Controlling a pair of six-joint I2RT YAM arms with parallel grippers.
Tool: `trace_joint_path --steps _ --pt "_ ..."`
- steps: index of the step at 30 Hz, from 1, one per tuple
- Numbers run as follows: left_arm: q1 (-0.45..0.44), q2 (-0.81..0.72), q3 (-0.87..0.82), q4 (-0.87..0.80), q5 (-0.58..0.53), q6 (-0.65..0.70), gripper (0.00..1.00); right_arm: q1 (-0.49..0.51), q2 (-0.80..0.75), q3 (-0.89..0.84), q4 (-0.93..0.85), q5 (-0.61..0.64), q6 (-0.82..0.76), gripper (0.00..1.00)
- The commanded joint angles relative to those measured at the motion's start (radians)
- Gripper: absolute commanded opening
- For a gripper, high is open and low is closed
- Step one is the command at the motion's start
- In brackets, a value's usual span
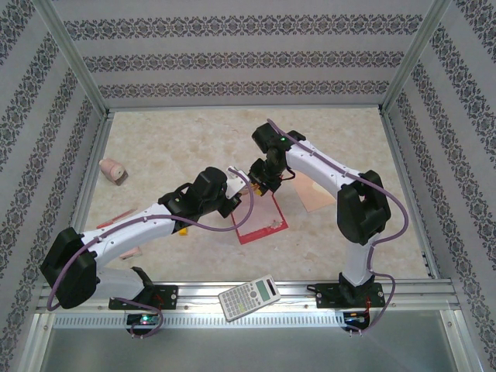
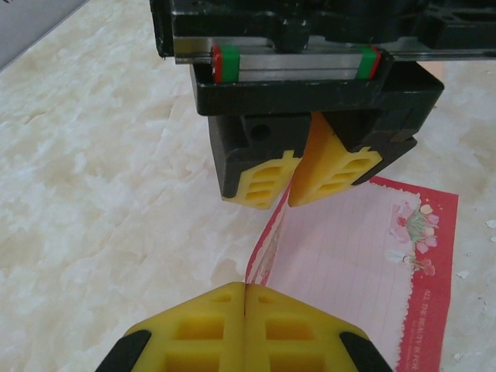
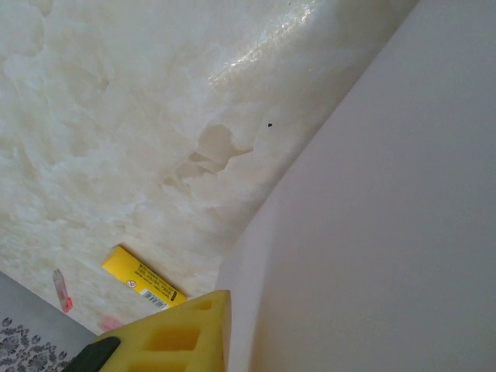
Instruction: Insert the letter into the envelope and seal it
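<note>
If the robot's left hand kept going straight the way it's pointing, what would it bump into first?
The right hand, most likely: it faces the left hand head-on, and its fingers are still parted around the raised edge of the letter that the left hand pinches. Only that paper lies between them; the gap's depth is unclear.

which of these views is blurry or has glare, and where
Top external: even light, sharp all over, no glare on the table. Left wrist: the letter and its print are in focus. Right wrist: the letter's white back sits very close and blurs, the yellow finger is soft, and a glare streak crosses the table near the top.
</note>
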Motion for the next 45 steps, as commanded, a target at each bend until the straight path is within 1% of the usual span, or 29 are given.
trace_joint_path --steps 1,3,6,9,17,22,23,25,26,27,28,29,30,31,33,35,38,40,42,45 --pt "-0.018 -0.009 -0.015 0.04 -0.005 0.003 0.0 0.004 0.01 0.02 -0.016 0.014 0.008 0.24" --pt "-0.018 -0.007 -0.015 0.04 -0.009 0.002 0.0 0.001 0.008 0.02 -0.017 0.015 0.008 0.29" --pt "-0.018 -0.007 -0.018 0.039 -0.015 0.003 0.0 -0.006 -0.002 0.015 -0.019 0.028 0.013 0.32" --pt "-0.018 -0.007 -0.018 0.039 -0.019 0.001 0.0 -0.018 -0.014 0.012 -0.019 0.035 0.012 0.31" --pt "-0.018 -0.009 -0.015 0.036 -0.021 0.003 0.0 -0.032 -0.024 0.011 -0.024 0.038 0.01 0.2" --pt "-0.018 -0.013 -0.019 0.036 -0.028 -0.001 0.0 -0.034 -0.025 0.011 -0.019 0.037 0.008 0.11" --pt "-0.018 -0.012 -0.019 0.037 -0.028 -0.001 0.0 -0.034 -0.026 0.011 -0.019 0.036 0.007 0.07" --pt "-0.018 -0.015 -0.016 0.036 -0.028 -0.003 0.01 -0.034 -0.027 0.011 -0.016 0.038 0.003 0.03" --pt "-0.018 -0.016 -0.017 0.038 -0.028 -0.006 0.08 -0.034 -0.028 0.01 -0.015 0.039 0.0 0.01" --pt "-0.017 -0.016 -0.016 0.039 -0.029 -0.01 0.2 -0.035 -0.03 0.01 -0.016 0.041 -0.003 0.0" --pt "-0.017 -0.018 -0.017 0.039 -0.03 -0.016 0.28 -0.036 -0.031 0.01 -0.015 0.05 -0.011 0.0" --pt "-0.017 -0.02 -0.017 0.04 -0.033 -0.022 0.39 -0.035 -0.036 0.011 -0.014 0.064 -0.022 0.0" --pt "-0.017 -0.024 -0.018 0.042 -0.04 -0.032 0.54 -0.036 -0.04 0.011 -0.016 0.077 -0.033 0.0" --pt "-0.016 -0.028 -0.017 0.041 -0.048 -0.043 0.63 -0.037 -0.047 0.01 -0.015 0.093 -0.045 0.0" --pt "-0.014 -0.046 -0.014 0.034 -0.058 -0.062 0.73 -0.04 -0.059 0.01 -0.006 0.116 -0.08 0.0" --pt "-0.01 -0.061 0.0 0.013 -0.087 -0.091 0.86 -0.048 -0.071 0.002 0.005 0.135 -0.116 0.0" --pt "0.005 -0.083 0.039 -0.041 -0.126 -0.132 0.99 -0.057 -0.098 -0.015 0.027 0.18 -0.168 0.0" --pt "0.017 -0.103 0.066 -0.068 -0.146 -0.161 1.0 -0.06 -0.113 -0.021 0.032 0.213 -0.209 0.0" --pt "0.033 -0.132 0.084 -0.081 -0.138 -0.188 1.0 -0.062 -0.132 -0.026 0.039 0.237 -0.252 0.0" --pt "0.066 -0.168 0.112 -0.098 -0.115 -0.239 1.0 -0.069 -0.175 -0.062 0.093 0.249 -0.318 0.0"
